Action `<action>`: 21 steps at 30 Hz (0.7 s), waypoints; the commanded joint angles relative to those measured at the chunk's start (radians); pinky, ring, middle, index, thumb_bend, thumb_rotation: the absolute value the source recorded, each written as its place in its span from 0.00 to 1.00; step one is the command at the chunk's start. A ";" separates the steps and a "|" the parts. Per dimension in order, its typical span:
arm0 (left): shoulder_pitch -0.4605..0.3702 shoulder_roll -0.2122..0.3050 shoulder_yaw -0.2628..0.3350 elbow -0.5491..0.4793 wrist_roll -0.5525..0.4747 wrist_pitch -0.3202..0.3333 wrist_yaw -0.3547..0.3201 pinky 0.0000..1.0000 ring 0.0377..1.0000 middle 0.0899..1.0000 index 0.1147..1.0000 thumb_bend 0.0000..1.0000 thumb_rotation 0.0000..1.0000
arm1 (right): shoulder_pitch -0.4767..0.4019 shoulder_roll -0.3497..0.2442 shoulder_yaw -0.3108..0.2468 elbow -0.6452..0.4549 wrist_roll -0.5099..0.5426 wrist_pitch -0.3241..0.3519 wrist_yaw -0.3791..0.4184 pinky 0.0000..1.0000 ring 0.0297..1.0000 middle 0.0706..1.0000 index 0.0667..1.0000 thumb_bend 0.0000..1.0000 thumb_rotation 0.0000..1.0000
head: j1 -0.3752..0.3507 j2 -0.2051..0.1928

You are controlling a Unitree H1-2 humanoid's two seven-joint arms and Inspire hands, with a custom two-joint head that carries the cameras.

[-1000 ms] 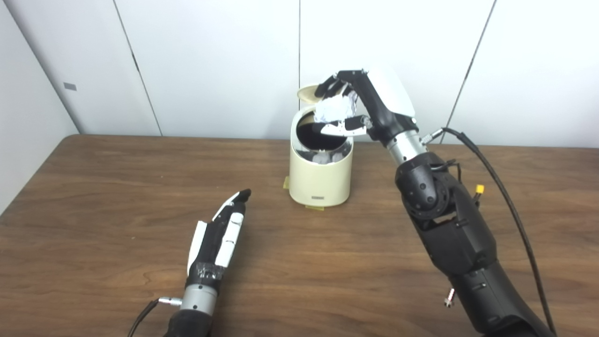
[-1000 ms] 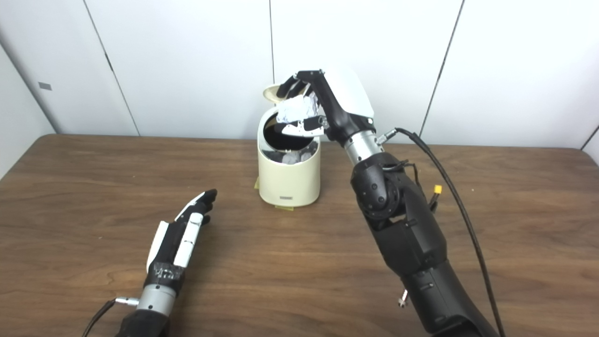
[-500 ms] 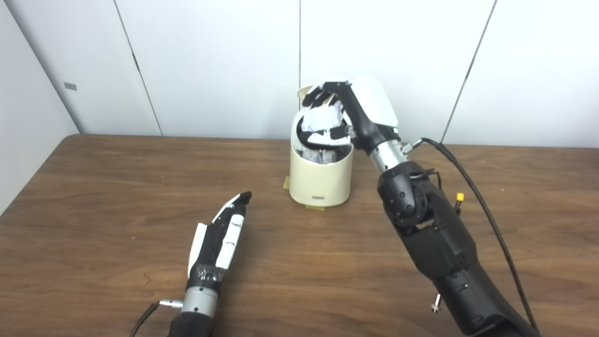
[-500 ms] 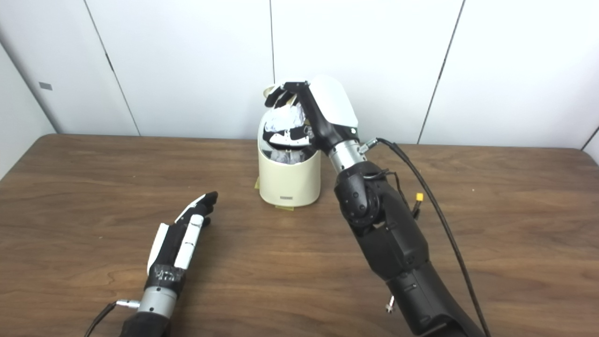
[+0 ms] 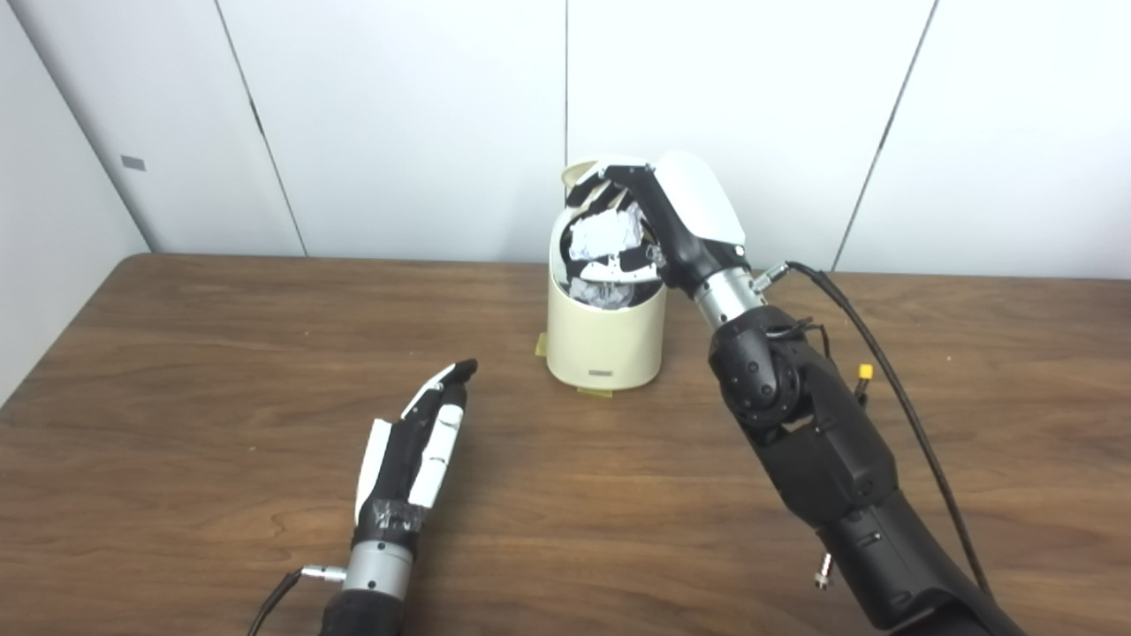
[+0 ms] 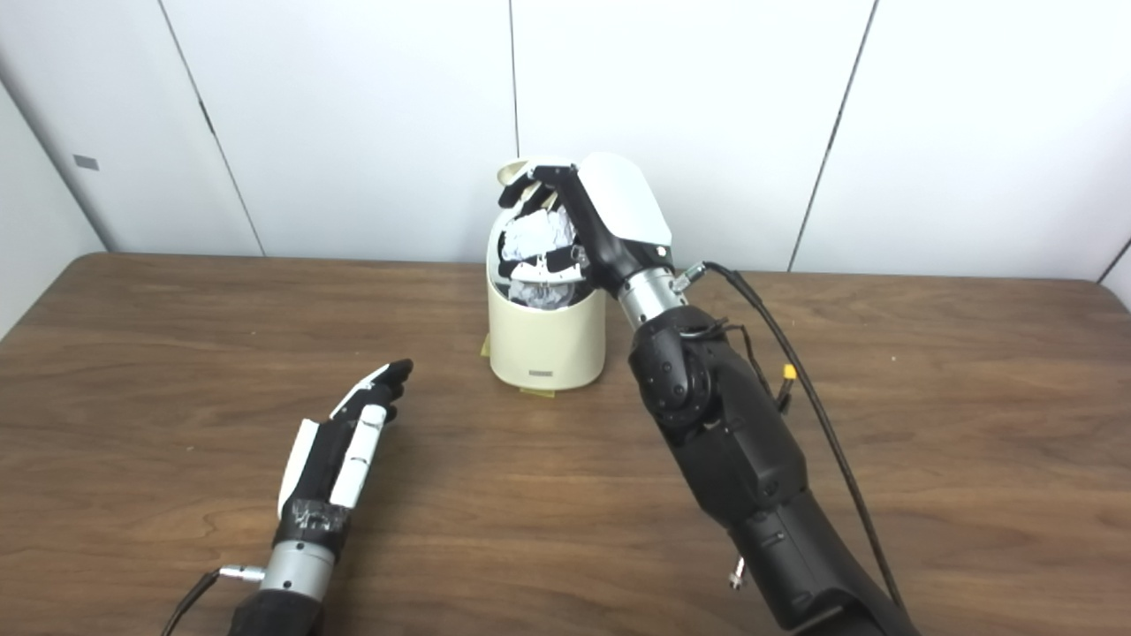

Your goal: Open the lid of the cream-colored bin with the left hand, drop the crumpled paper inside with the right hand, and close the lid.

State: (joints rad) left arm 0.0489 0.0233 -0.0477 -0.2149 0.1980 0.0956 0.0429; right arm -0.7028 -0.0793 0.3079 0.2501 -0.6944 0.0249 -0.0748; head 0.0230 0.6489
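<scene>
Holding the crumpled paper (image 5: 606, 235) over the open bin (image 5: 604, 340) near the tabletop's (image 5: 177, 424) far edge, the right hand (image 5: 649, 225) is curled around it. Released off-centre, it could catch the raised lid (image 5: 579, 168) or rim and spill. The left hand (image 5: 415, 442) lies flat, fingers extended, empty.

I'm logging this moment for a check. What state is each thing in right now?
bin: upright on the table, mouth open.
lid: swung up behind the mouth.
crumpled paper: held at the bin's mouth.
paper inside bin: none yet.
right hand: shut on the crumpled paper.
left hand: open, holding nothing, low over the table.
</scene>
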 commanded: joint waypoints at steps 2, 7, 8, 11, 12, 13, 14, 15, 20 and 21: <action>-0.017 -0.003 0.005 -0.028 -0.004 -0.034 0.008 0.91 0.90 0.88 0.87 0.56 0.96 | -0.055 -0.012 -0.012 -0.030 0.000 -0.013 -0.012 0.44 0.40 0.47 0.50 0.52 0.00 | -0.002 0.003; -0.010 -0.005 0.006 -0.040 -0.010 -0.025 0.002 0.92 0.91 0.89 0.87 0.57 0.96 | -0.050 -0.018 -0.011 -0.036 0.009 -0.007 0.005 0.46 0.40 0.46 0.50 0.52 0.00 | -0.004 0.005; -0.009 -0.006 0.007 -0.040 -0.013 -0.024 0.001 0.92 0.91 0.89 0.87 0.58 0.96 | -0.049 -0.019 -0.009 -0.037 0.007 -0.004 0.008 0.47 0.46 0.45 0.50 0.52 0.00 | -0.004 0.005; -0.008 -0.007 0.006 -0.044 -0.011 -0.016 0.001 0.93 0.92 0.89 0.87 0.59 0.95 | -0.049 -0.020 -0.003 -0.041 -0.008 0.016 0.022 0.50 0.53 0.43 0.49 0.53 0.01 | -0.004 0.005; -0.008 -0.008 0.007 -0.044 -0.013 -0.018 0.001 0.93 0.92 0.89 0.87 0.59 0.95 | -0.048 -0.022 0.000 -0.042 -0.017 0.018 0.023 0.50 0.54 0.43 0.49 0.53 0.01 | -0.005 0.006; -0.008 -0.008 0.007 -0.043 -0.014 -0.019 0.001 0.94 0.92 0.89 0.84 0.58 0.93 | -0.048 -0.023 0.004 -0.045 -0.025 0.022 0.026 0.57 0.57 0.44 0.48 0.53 0.01 | -0.005 0.005; -0.008 -0.009 0.008 -0.042 -0.015 -0.020 0.001 0.94 0.92 0.88 0.82 0.58 0.92 | -0.047 -0.023 0.006 -0.047 -0.031 0.025 0.027 0.60 0.60 0.49 0.47 0.52 0.08 | -0.005 0.005; -0.008 -0.009 0.008 -0.042 -0.012 -0.018 0.003 0.94 0.92 0.88 0.82 0.58 0.92 | -0.047 -0.025 0.011 -0.048 -0.044 0.031 0.030 0.62 0.62 0.52 0.46 0.52 0.12 | -0.007 0.005; -0.005 -0.013 0.008 -0.044 -0.008 -0.015 0.005 0.97 0.93 0.87 0.78 0.57 0.88 | -0.044 -0.031 0.020 -0.055 -0.063 0.047 0.041 0.64 0.72 0.59 0.46 0.52 0.15 | -0.008 0.004; -0.004 -0.014 0.010 -0.042 -0.015 -0.019 0.004 0.98 0.93 0.87 0.77 0.57 0.88 | -0.043 -0.033 0.021 -0.057 -0.061 0.045 0.044 0.66 0.74 0.60 0.46 0.52 0.15 | -0.008 0.004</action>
State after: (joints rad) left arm 0.0547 0.0193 -0.0406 -0.2195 0.1897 0.0964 0.0391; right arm -0.7019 -0.1058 0.3348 0.2246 -0.7521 0.0743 -0.0242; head 0.0138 0.6519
